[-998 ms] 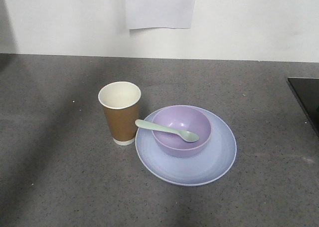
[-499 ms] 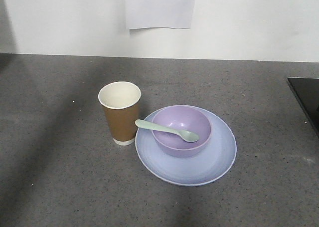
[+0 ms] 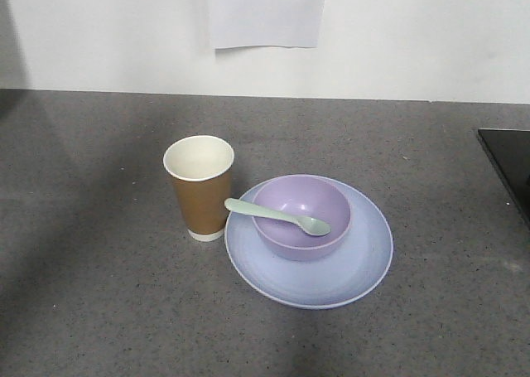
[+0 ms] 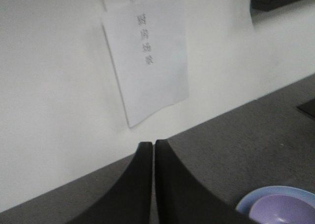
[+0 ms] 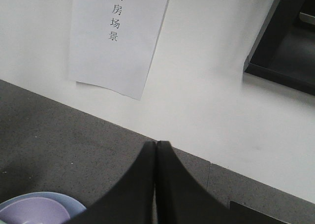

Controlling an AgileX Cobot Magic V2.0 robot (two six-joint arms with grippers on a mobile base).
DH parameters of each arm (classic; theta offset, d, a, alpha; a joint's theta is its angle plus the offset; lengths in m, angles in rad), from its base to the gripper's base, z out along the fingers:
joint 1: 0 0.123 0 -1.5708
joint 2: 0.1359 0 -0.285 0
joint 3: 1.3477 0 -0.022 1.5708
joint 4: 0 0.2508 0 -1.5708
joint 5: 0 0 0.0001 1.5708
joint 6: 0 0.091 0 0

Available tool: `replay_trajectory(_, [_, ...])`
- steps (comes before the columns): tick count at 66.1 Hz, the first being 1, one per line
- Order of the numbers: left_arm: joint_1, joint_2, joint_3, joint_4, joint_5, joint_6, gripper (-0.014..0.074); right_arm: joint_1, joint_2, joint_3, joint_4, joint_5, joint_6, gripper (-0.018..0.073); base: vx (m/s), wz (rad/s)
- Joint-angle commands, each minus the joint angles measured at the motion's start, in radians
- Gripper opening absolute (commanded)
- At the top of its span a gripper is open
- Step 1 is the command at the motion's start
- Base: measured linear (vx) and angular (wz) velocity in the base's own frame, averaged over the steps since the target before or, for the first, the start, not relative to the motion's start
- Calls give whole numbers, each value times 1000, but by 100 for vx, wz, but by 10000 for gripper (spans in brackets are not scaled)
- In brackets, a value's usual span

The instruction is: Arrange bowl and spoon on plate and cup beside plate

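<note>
In the front view the lavender bowl (image 3: 301, 216) sits on the pale blue-lilac plate (image 3: 364, 265). The mint-green spoon (image 3: 278, 216) lies across the bowl, head inside, handle over the left rim. The brown paper cup (image 3: 199, 186) stands upright just left of the plate. Neither arm shows in the front view. My left gripper (image 4: 153, 144) is shut and empty, raised, with the plate (image 4: 256, 198) and bowl (image 4: 280, 211) at its lower right. My right gripper (image 5: 156, 144) is shut and empty, with the plate (image 5: 69, 200) and bowl (image 5: 32, 211) at its lower left.
A grey speckled counter (image 3: 99, 294) runs back to a white wall with a taped paper sheet (image 3: 265, 12). A black panel (image 3: 509, 166) lies at the counter's right edge. A dark frame (image 5: 288, 37) hangs on the wall at upper right.
</note>
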Motion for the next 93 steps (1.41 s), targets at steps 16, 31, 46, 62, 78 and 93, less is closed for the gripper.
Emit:
replay_trajectory(16, [124,-726,1031,54,-608,-53,-6,-1,-4,-25,-15,-76,-7,-6,0,0])
replay_trajectory(31, [263,-959,1387,-82,-666,-54,-6,-1,-4,-25,-15,-76,-7,-6,0,0])
replay_trajectory(46, [422,-1085,1532,-112,-668,-56,-6,-1,-4,-25,-15,-76,-7,-6,0,0])
replay_trajectory(62, [405,-1116,1578,-46,-707,-83,-6,-1,-7,-25,-15,-73,-7,-6,0,0])
replay_trajectory(78, [385,-1114,1577,-41,-688,-82,-6,-1,-7,-25,-15,-73,-7,-6,0,0])
replay_trajectory(93, [385,-1114,1577,-41,-688,-82,-6,-1,-7,-25,-15,-73,-7,-6,0,0])
